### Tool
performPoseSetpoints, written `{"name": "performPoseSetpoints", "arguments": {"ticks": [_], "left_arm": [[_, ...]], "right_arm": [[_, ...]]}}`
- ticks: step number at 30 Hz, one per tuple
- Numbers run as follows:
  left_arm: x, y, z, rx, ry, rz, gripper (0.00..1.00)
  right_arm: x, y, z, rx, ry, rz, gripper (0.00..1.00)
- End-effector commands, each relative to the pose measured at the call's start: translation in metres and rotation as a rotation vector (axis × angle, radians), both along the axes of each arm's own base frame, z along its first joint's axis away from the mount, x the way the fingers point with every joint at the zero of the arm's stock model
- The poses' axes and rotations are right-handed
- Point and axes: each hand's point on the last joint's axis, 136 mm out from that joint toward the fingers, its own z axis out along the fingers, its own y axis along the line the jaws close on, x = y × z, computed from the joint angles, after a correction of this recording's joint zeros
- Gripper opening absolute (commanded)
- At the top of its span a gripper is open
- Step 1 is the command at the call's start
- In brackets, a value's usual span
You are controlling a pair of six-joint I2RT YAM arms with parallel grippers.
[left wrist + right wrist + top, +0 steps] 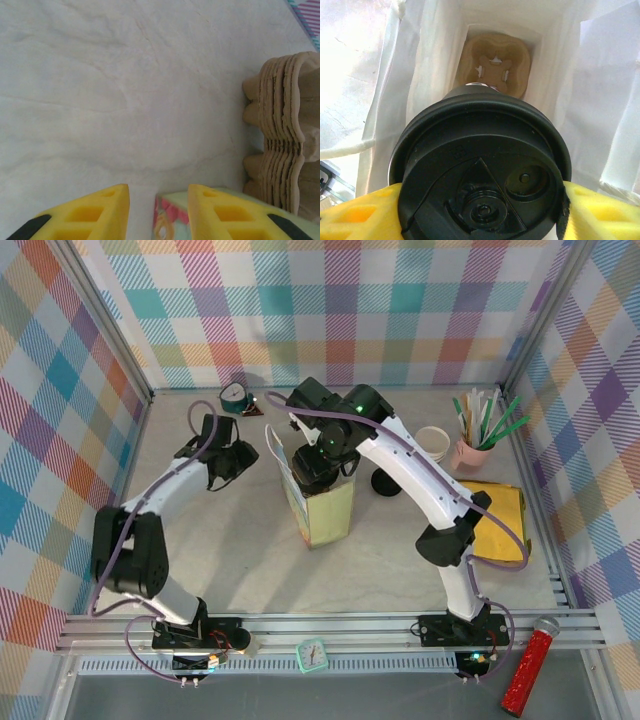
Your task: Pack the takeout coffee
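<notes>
Takeout coffee (480,165) hangs in the mouth of the paper bag (427,60), seen from straight above in the right wrist view. Its round black plastic lid is glossy, with a raised triangular panel, a small round button and a ringed sip hole. A tiny embossed mark near the middle is too blurred to read. The right gripper (480,200) has its jaws closed on the lid's rim, one yellow ribbed finger (355,215) pressed to each side.

The bag's inside is plain white paper, creased along its folds. At the bottom lies a tan moulded-pulp cup carrier (492,57) with a rounded, lobed outline. From the top camera the bag (330,515) stands upright mid-tabletop, pale yellow outside, with the right gripper (320,465) over its opening.

The left gripper (158,190) sits just left of the bag, low over the white, marble-veined tabletop (125,90). Its jaws are part open, with a glossy pink-and-green printed surface (167,222) showing in the gap; whether they touch it cannot be told. Beside them stands a nested stack of brown pulp carriers (285,135), rough and wavy-edged.
</notes>
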Motion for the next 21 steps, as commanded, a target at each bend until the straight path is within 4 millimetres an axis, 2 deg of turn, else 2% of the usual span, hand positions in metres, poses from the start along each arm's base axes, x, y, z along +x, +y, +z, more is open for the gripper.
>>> {"name": "performPoseSetpoints", "arguments": {"ticks": [1, 5, 9, 16, 21], "left_arm": [[0.034, -0.017, 0.008, -0.062, -0.088, -0.052, 0.36], [0.054, -0.034, -0.001, -0.116, -0.095, -0.094, 0.36], [0.057, -0.055, -0.004, -0.133, -0.105, -0.150, 0.35], [0.035, -0.074, -0.010, -0.150, -0.097, -0.190, 0.34], [0.017, -0.078, -0.011, -0.140, -0.088, -0.185, 0.33]], "right_arm": [[0.001, 0.001, 0.003, 0.025, 0.010, -0.018, 0.67], [0.001, -0.001, 0.000, 0.015, 0.028, -0.027, 0.67], [-0.001, -0.004, -0.003, 0.005, 0.044, -0.032, 0.67], [-0.008, -0.012, -0.015, -0.051, 0.094, -0.037, 0.67], [-0.012, -0.019, -0.018, -0.081, 0.111, -0.033, 0.68]]}}
